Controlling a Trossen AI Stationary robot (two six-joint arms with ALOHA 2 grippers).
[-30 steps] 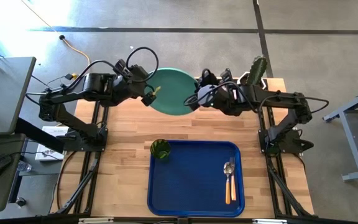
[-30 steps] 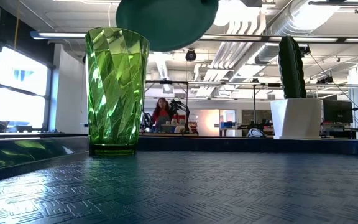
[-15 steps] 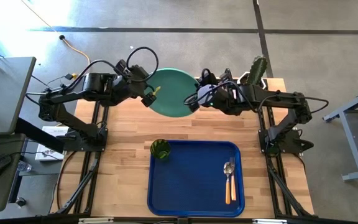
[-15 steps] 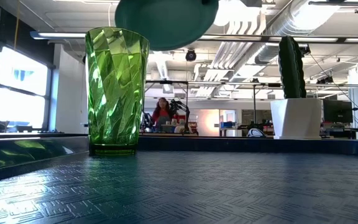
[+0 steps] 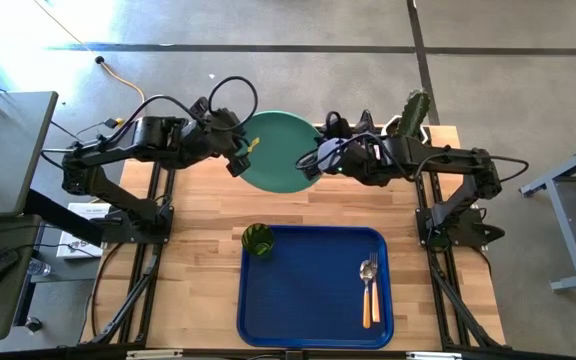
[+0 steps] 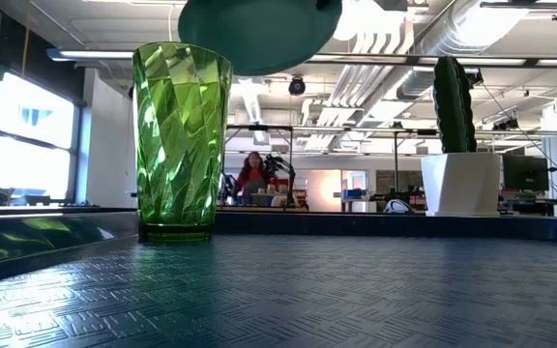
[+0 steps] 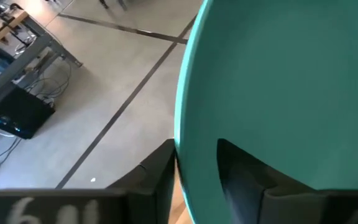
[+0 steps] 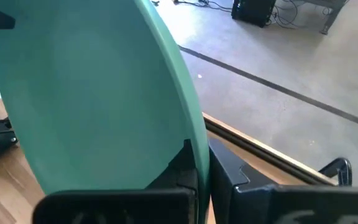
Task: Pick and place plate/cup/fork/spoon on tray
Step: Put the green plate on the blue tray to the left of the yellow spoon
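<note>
**Plate gripped at its right edge above the far side of the table**

The mint-green plate (image 5: 280, 150) is held in the air over the far edge of the table (image 5: 208, 215), between the two arms. Its left rim is being released by the left gripper (image 5: 238, 158), whose fingers (image 7: 241, 177) are seen in the left wrist view slightly apart on either face of the rim. Its right rim is clamped by the right gripper (image 5: 313, 164), whose fingers (image 8: 225, 174) are closed on the edge in the right wrist view. In the low view only the underside of the plate is seen, raised well above the tray floor and above the cup.

The dark-blue tray (image 5: 308, 300) is set on the near half of the table. The green cup (image 5: 258, 240) stands upright in the tray's far left corner. The fork (image 5: 366, 295) and the spoon (image 5: 374, 285) are laid side by side near the tray's right edge, handles pointing toward the near side, just beside each other. A cactus in a white pot (image 5: 414, 115) is placed at the far right corner of the table, near the right arm.
</note>
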